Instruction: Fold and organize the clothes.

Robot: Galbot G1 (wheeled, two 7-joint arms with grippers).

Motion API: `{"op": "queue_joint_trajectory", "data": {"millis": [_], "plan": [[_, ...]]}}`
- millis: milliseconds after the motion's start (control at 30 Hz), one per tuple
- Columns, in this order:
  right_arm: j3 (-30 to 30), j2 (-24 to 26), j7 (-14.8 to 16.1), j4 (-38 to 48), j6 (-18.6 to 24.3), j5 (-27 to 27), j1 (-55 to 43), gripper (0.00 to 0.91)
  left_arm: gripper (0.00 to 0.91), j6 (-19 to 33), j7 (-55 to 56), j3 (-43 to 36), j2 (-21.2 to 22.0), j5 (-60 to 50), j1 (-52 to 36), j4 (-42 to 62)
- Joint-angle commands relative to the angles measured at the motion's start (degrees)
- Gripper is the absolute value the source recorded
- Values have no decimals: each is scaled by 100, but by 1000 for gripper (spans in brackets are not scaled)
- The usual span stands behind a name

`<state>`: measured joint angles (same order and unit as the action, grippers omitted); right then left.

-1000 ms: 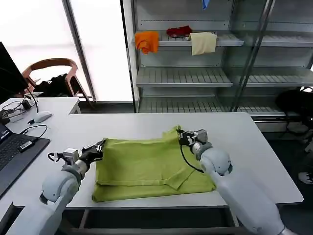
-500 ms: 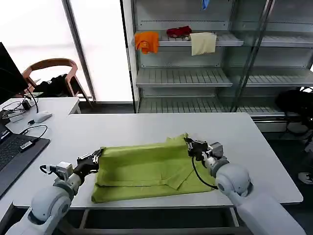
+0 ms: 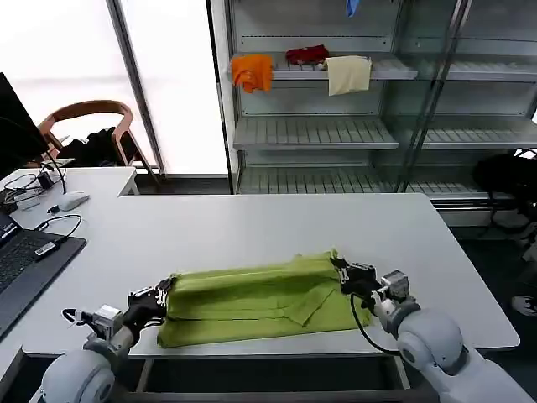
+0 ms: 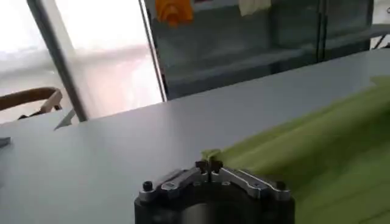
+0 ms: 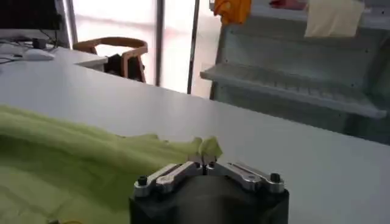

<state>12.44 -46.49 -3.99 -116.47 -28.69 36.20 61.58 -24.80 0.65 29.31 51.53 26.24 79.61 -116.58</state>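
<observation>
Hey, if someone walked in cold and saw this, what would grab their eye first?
The lime T-shirt, spread across the white table's near edge, with the left gripper and the right gripper each pinching a far corner. Behind, an orange cloth hangs from the shelf.

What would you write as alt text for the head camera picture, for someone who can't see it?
Two robot grippers pinch the far corners of a lime green T-shirt on a white table, the left gripper at one end and the right gripper at the other. Behind stand metal shelves with orange, red and cream cloths.
</observation>
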Motion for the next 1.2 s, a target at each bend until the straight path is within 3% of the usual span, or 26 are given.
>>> {"op": "queue_joint_trajectory", "data": {"millis": [33, 200, 367, 400, 433, 467, 533, 700, 733, 833, 900, 1067, 1200], "plan": [[313, 183, 77, -178, 16, -5, 469, 0, 10, 25, -46, 18, 41, -490, 372, -44], [222, 87, 57, -102, 28, -83, 477, 0, 151, 20, 57, -105, 109, -702, 349, 65], [130, -25, -215, -38, 64, -98, 544, 0, 171, 68, 59, -185, 115, -838, 373, 107], [118, -53, -289, -42, 76, -107, 566, 0, 413, 72, 59, -200, 120, -875, 368, 104], [108, -69, -354, -48, 81, -107, 585, 40, 514, 80, 59, -209, 120, -888, 363, 102], [73, -108, -504, -61, 80, -106, 601, 564, 554, 76, 61, -223, 119, -931, 351, 92], [13, -182, -838, -77, 44, -93, 603, 907, 554, 79, 47, -227, 112, -978, 338, 80], [-157, -350, -1599, -148, -154, -81, 620, 907, 554, 60, 39, -165, 63, -1089, 345, -51], [-188, -391, -1828, -212, -361, -71, 617, 907, 605, 41, 43, -129, 51, -1087, 359, -82], [-299, -452, -2666, -309, -455, -127, 551, 907, 907, -110, 71, 39, -2, -1103, 457, -340], [-259, -478, -2810, -352, -452, -182, 505, 907, 907, -217, 78, 179, -40, -1095, 557, -600], [74, -410, -2537, -469, -445, -626, 527, 907, 907, -393, 85, 527, -109, -1061, 887, -1164], [603, -235, -1996, -623, -408, -739, 770, 907, 907, -308, 107, 830, -10, -884, 1228, -1418]]}}
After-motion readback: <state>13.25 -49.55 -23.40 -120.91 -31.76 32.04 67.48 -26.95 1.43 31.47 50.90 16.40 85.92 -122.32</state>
